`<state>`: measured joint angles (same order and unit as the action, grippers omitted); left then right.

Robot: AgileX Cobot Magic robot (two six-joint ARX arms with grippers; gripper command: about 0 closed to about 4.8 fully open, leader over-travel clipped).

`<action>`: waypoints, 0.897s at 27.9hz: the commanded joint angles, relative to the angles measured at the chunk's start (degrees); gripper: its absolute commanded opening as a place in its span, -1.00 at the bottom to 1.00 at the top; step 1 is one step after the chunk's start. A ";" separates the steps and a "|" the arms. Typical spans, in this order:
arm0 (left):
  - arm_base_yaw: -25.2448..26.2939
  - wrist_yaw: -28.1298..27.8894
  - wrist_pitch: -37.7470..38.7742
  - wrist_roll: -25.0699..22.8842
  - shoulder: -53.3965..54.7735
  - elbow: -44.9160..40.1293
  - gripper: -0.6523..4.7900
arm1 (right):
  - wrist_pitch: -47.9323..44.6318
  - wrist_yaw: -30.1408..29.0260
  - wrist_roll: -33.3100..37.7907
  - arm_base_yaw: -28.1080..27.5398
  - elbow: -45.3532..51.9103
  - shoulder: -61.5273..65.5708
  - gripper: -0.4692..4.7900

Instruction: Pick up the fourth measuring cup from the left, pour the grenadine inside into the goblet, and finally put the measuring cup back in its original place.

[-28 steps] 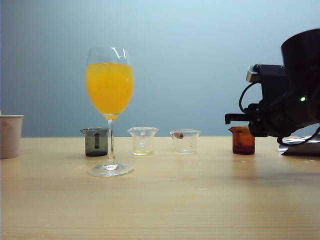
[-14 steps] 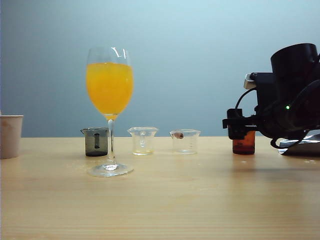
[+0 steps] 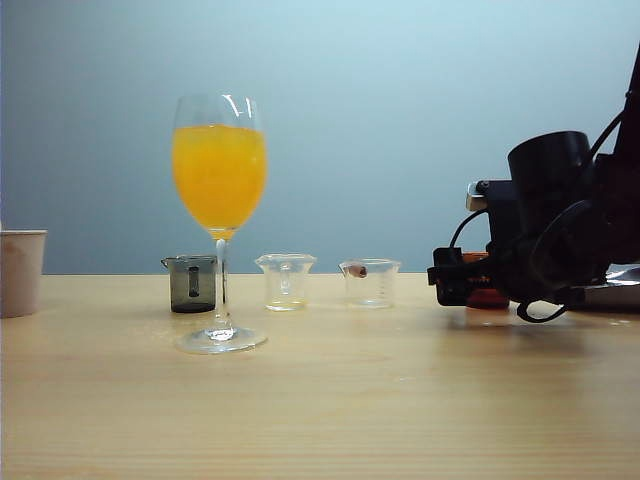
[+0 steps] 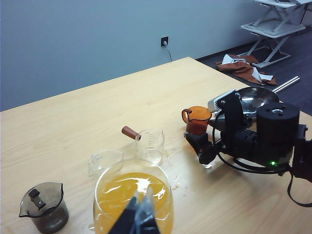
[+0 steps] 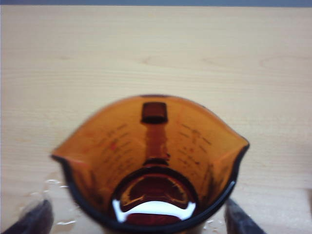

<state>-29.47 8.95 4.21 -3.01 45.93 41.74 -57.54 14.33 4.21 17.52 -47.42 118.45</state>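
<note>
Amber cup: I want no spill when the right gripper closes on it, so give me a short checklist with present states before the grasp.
1. Right gripper open: ok, one finger shows on each side of the amber cup.
2. Cup between the fingers: ok in the right wrist view; the exterior view shows the gripper at cup height.
3. Cup upright on the table: ok.
4. Grenadine inside: ok, a shallow dark red pool at the bottom.
5. Goblet has room: not ok, its bowl is well filled with orange juice.
6. Left gripper out of the way: ok, it is outside the exterior view, far from the cup.
</note>
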 commanded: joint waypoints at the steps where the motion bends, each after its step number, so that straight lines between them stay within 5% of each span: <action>1: -0.02 0.26 1.11 -0.04 -0.07 0.24 -0.78 | -0.96 1.22 0.07 -0.04 -1.38 0.57 1.00; 17: -0.02 0.24 2.58 -0.02 -0.07 0.22 -0.78 | 5.03 2.51 0.31 -1.11 -5.75 1.92 1.00; 18: -0.02 0.24 2.58 -0.02 -0.07 0.22 -0.78 | 5.03 2.49 0.31 -1.11 -5.75 1.92 0.96; 21: -0.02 0.24 2.58 -0.02 -0.07 0.22 -0.78 | 5.01 2.47 0.31 -1.11 -5.77 1.92 0.37; 25: -0.02 0.26 2.58 -0.02 -0.07 0.22 -0.78 | 5.01 2.45 0.31 -1.11 -5.77 1.92 0.14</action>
<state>-29.47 8.95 7.18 -3.01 45.93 41.74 -51.94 16.53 4.49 16.45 -53.15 120.57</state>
